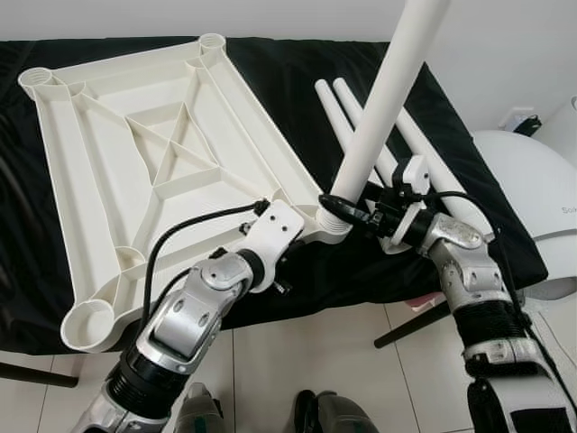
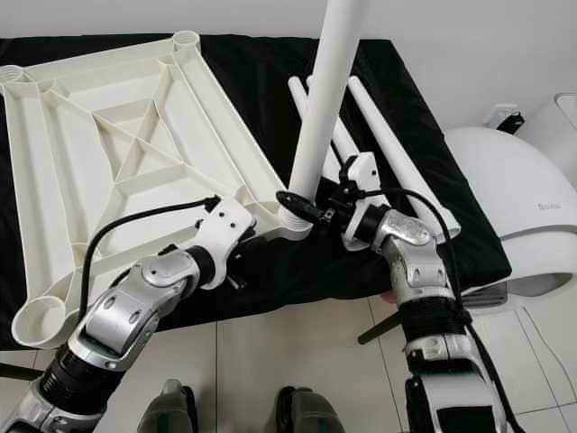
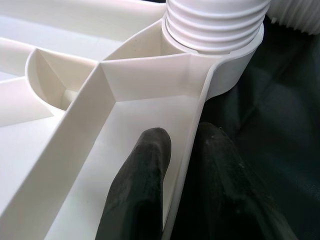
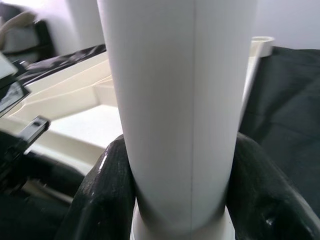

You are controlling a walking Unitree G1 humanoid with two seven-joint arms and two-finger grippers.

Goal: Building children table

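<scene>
The white tabletop point(image 1: 162, 153) lies underside up on a black cloth, ribs showing. One white leg point(image 1: 388, 90) stands upright in its near right corner socket point(image 1: 332, 221). Ribbed threads point(image 3: 215, 25) of the leg show above the socket rim. My right gripper point(image 4: 182, 200) is shut on the leg's lower end, one finger on each side. My left gripper point(image 3: 185, 190) is shut on the tabletop's edge wall just beside that corner, with one finger point(image 3: 145, 185) inside the rim and one outside. Three loose legs point(image 1: 424, 153) lie on the cloth behind the upright one.
The black cloth point(image 1: 297, 81) covers a low surface whose front edge runs just before my arms. A white rounded appliance point(image 1: 532, 207) stands at the right. Pale tiled floor point(image 1: 297, 352) and my feet point(image 1: 325, 415) are below. A dark support leg point(image 1: 415, 327) slants underneath.
</scene>
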